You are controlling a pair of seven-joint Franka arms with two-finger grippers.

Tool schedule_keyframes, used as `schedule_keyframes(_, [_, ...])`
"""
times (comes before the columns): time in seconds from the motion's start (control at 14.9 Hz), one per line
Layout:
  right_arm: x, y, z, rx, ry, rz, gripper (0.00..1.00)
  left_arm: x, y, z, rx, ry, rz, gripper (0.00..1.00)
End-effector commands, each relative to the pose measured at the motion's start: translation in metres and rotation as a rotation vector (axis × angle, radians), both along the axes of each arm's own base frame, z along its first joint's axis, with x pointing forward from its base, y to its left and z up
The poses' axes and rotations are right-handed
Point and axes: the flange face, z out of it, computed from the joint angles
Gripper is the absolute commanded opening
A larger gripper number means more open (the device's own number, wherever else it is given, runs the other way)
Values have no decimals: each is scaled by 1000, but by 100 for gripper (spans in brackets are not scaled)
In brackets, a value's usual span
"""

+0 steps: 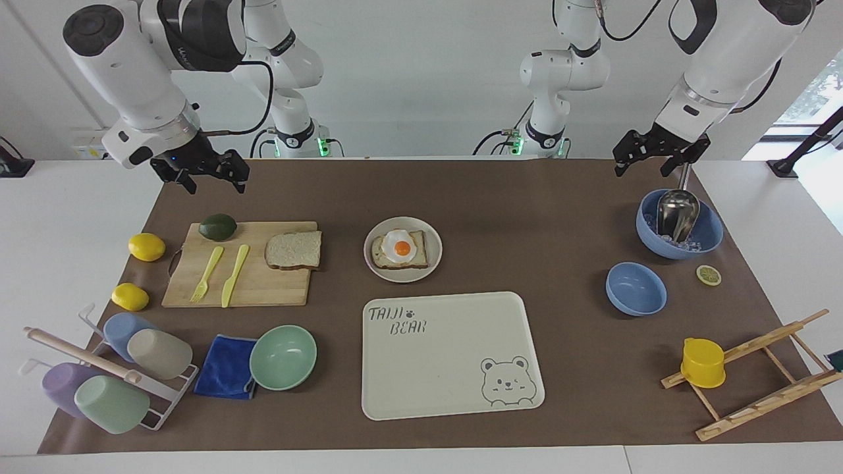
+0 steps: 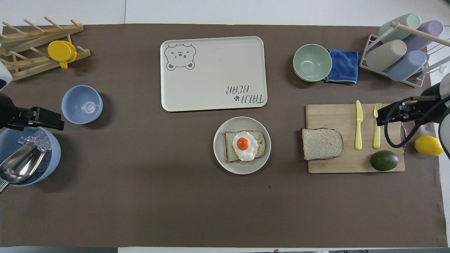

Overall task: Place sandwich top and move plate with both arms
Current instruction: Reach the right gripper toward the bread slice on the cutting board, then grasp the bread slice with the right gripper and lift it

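Lying flat on the wooden cutting board [image 1: 263, 283], at the board's end nearest the plate, the sandwich top [image 1: 294, 249] sits untouched, its crust edge just overhanging the board. The plate [image 1: 429, 266] rests on the brown worktop [image 1: 514, 204] near the middle, beside the board and toward the left arm's end from it, and carries a toast slice topped with a fried egg [image 1: 401, 247]. The bear tray [image 1: 454, 355] lies just beside the plate, farther from the robots.

The right gripper [image 1: 201, 172] hangs in the air over the board's end toward the right arm's side, near the avocado [image 1: 218, 226] that sits on the board's corner; its fingers are spread apart and hold nothing. The left gripper [image 1: 649, 153] hovers by the two blue bowls; it too is released and empty.

A yellow fork [image 1: 207, 273] and a yellow knife [image 1: 234, 274] lie side by side on the board between the avocado and the sandwich top. Two lemons [image 1: 146, 246] sit on the worktop beside the board, toward the right arm's end. The mint green bowl [image 1: 283, 357] and a blue cloth [image 1: 226, 366] lie farther from the robots than the board, touching each other.
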Motion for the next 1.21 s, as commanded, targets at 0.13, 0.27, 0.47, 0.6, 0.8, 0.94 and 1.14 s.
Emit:
schedule_keyframes(0.13, [16, 59, -10, -93, -41, 186, 100, -5, 1, 4, 13, -10, 6, 100])
schedule_keyframes(0.27, [22, 109, -45, -160, -1, 144, 100, -4, 1, 3, 15, -9, 6, 100])
schedule_keyframes(0.47, [15, 180, -99, -304, -1, 149, 100, -4, 2, 3, 13, -9, 6, 100])
schedule_keyframes(0.6, [-2, 193, -148, -301, -49, 138, 100, -5, 1, 4, 13, -10, 6, 100])
schedule_keyframes(0.8, [-17, 205, -185, -312, -51, 109, 100, -5, 1, 4, 13, -10, 6, 100])
schedule_keyframes(0.94, [-27, 212, -217, -321, -34, 104, 100, -5, 1, 4, 15, -10, 6, 100])
schedule_keyframes(1.14, [-39, 202, -238, -345, -28, 115, 100, -5, 1, 4, 15, -10, 6, 100])
